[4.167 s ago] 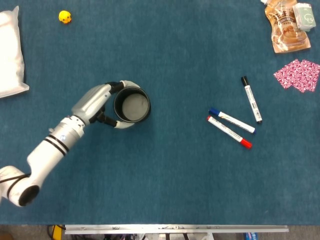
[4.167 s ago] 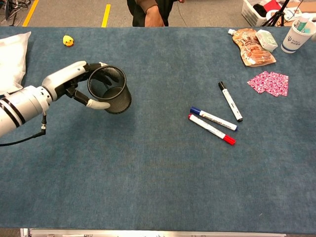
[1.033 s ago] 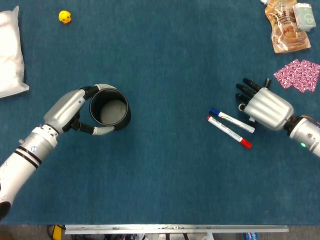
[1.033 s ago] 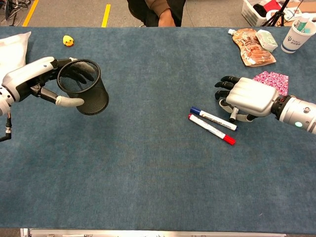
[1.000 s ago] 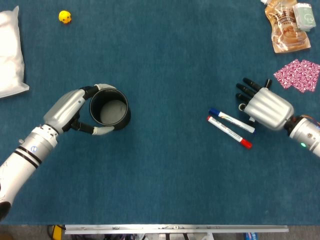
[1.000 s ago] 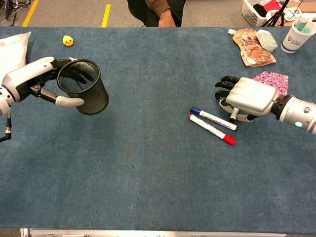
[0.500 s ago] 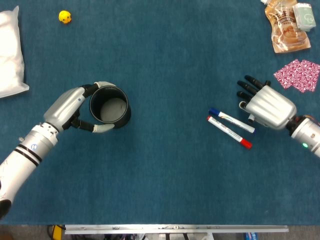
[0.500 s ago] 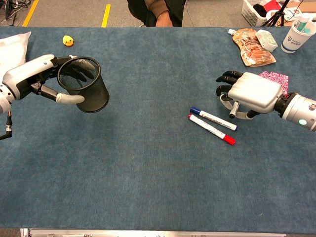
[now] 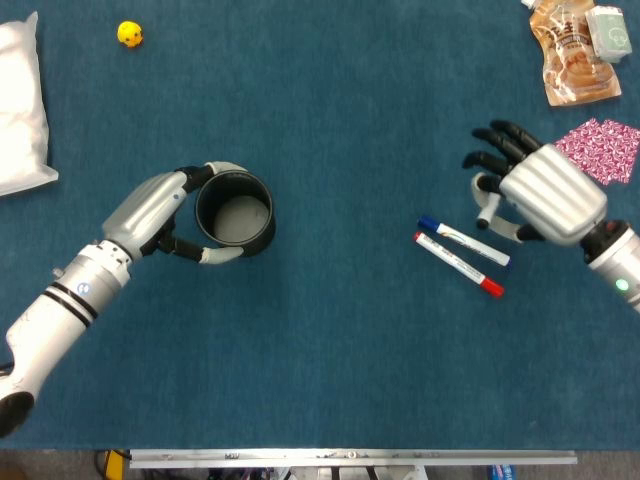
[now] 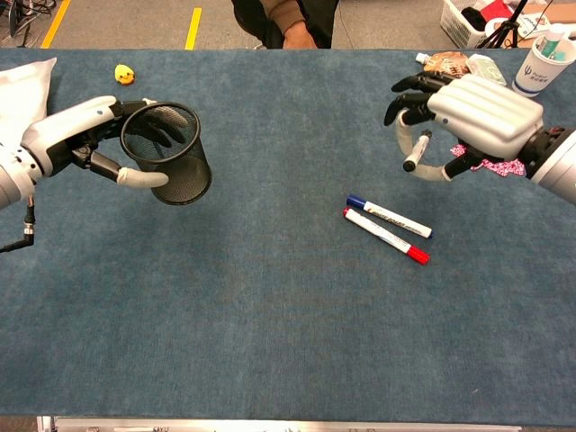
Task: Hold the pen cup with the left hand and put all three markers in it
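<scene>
My left hand (image 9: 160,213) grips the black mesh pen cup (image 9: 235,212) around its side, mouth up; in the chest view the left hand (image 10: 79,135) holds the pen cup (image 10: 173,166) slightly tilted. My right hand (image 9: 540,190) is raised at the right and holds the black marker (image 9: 487,210), which hangs under the fingers of the right hand (image 10: 472,112) as a white barrel (image 10: 415,151). The blue marker (image 9: 463,241) and red marker (image 9: 458,263) lie side by side on the blue table; the chest view shows the blue marker (image 10: 389,215) and the red marker (image 10: 385,236) below the hand.
A white bag (image 9: 20,105) and a yellow toy duck (image 9: 129,34) sit at the far left. A snack pouch (image 9: 572,55) and pink patterned cloth (image 9: 612,150) lie at the far right. A paper cup (image 10: 543,63) is on the table's far right corner and a person (image 10: 288,18) is beyond the far edge.
My right hand closed on the black marker and lifted it off the table. My left hand shifted the cup slightly to the right.
</scene>
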Controlling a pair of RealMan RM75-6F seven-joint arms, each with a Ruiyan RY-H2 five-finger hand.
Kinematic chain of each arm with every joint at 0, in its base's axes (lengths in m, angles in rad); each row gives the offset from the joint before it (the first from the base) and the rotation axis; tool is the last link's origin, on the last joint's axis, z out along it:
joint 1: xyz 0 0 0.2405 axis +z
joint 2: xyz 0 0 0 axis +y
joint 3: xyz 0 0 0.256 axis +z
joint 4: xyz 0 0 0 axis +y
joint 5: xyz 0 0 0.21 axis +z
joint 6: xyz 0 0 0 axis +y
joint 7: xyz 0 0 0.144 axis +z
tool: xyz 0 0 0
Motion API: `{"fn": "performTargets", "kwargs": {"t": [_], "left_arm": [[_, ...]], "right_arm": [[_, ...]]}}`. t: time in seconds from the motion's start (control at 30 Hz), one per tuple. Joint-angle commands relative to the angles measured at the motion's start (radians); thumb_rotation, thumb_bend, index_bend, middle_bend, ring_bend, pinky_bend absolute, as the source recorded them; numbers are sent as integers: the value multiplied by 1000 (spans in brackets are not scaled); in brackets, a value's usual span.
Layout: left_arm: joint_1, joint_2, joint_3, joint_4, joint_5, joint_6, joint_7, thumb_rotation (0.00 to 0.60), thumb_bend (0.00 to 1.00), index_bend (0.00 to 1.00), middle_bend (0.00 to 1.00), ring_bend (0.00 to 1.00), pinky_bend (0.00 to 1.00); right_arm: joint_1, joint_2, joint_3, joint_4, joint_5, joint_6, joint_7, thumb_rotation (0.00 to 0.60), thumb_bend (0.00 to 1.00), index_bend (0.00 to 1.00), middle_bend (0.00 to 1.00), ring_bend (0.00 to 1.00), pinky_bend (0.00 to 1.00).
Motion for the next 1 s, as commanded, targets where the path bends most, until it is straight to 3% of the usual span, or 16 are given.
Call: {"fn": "performTargets", "kwargs": {"t": [0.03, 0.2, 0.47, 0.73, 1.0], "left_arm": [[-11, -6, -10, -9, -14, -13, 18, 505, 165, 219, 326, 258, 178], [-29, -8, -25, -24, -28, -28, 50, 506, 164, 220, 327, 259, 178], [-48, -31, -43, -19, -58, -48, 72, 507, 164, 220, 327, 259, 178], [-61, -53, -50, -7, -73, -65, 85, 505, 165, 220, 327, 259, 178], [-74, -67, -63, -14, -81, -70, 101, 506, 165, 219, 327, 259, 178]], "right_arm": [[24, 65, 71, -146, 52, 4, 96, 600, 262, 649, 343, 123, 118], [65, 87, 125, -301, 98, -45, 214, 600, 262, 649, 343, 123, 118], [133, 59, 207, -427, 145, -104, 316, 600, 261, 653, 343, 124, 118], [183, 17, 267, -468, 198, -141, 354, 600, 261, 654, 343, 125, 118], [228, -78, 298, -423, 250, -166, 345, 600, 261, 654, 343, 125, 118]]}}
